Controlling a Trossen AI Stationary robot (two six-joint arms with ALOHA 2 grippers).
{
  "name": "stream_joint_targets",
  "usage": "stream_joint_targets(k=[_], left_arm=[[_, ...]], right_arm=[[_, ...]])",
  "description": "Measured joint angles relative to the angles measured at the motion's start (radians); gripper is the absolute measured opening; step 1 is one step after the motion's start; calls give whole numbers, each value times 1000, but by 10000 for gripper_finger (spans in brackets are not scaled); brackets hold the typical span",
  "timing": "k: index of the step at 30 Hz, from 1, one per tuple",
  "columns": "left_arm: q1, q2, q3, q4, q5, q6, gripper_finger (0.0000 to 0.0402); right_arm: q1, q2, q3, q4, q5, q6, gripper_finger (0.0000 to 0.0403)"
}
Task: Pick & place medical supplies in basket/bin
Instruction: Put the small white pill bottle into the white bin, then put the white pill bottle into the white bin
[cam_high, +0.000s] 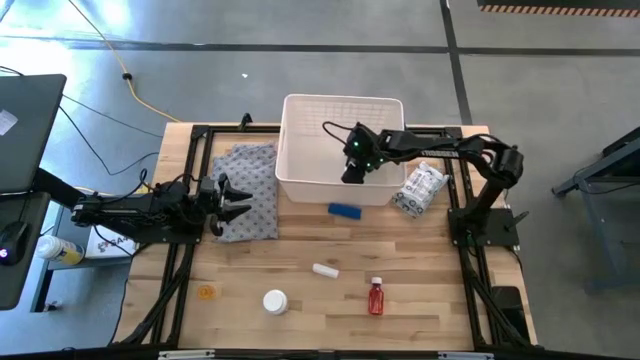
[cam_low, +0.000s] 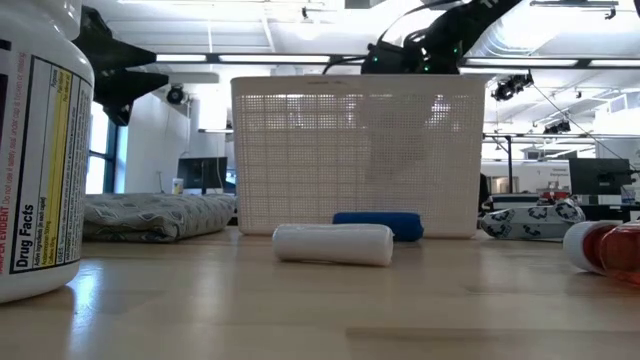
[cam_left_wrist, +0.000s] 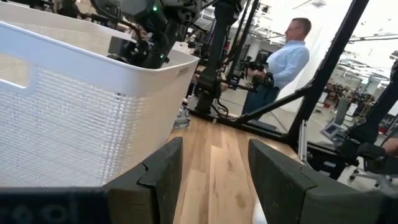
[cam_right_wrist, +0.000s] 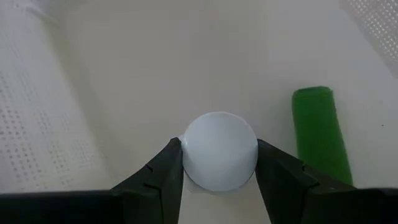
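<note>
My right gripper (cam_high: 355, 168) reaches down into the white basket (cam_high: 300, 150) and is shut on a round white bottle (cam_right_wrist: 219, 150), which I see end-on. A green tube (cam_right_wrist: 320, 134) lies on the basket's floor beside it. On the table in front of the basket lie a blue block (cam_high: 345, 211), a small white vial (cam_high: 325, 270), a red white-capped bottle (cam_high: 376, 296) and a white pill bottle (cam_high: 275, 301). A crinkly packet (cam_high: 418, 190) lies right of the basket. My left gripper (cam_high: 235, 198) waits open over the grey cloth (cam_high: 250, 170). My right gripper pinches the white bottle's round sides (cam_right_wrist: 186, 152) between its two fingers, one on each side. The fingers come from above, slanting down into the basket. The bottle's round end faces the wrist camera; whether its lower end touches the basket's floor, I cannot tell.
The basket's slotted walls (cam_low: 355, 155) stand around my right gripper. In the low view a large pill bottle (cam_low: 40, 150) stands near at the left. A person (cam_left_wrist: 283, 65) stands in the room beyond the table. Bare wood (cam_high: 450, 290) lies near the table's front right.
</note>
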Motion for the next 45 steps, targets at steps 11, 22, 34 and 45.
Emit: stream_joint_targets(k=[11,22,34,45], left_arm=[[0,0,0,0,0,7,216],[0,0,0,0,0,7,216],[0,0,9,6,11,7,216],[0,0,9,6,15,7,216]], right_arm=[[0,2,1,-26,-14,-23,164],[1,4,4,-6,-17,-24,222],[3,-107,98,-8,8,-38,241],[29,-146,99,-115,43,-12,241]])
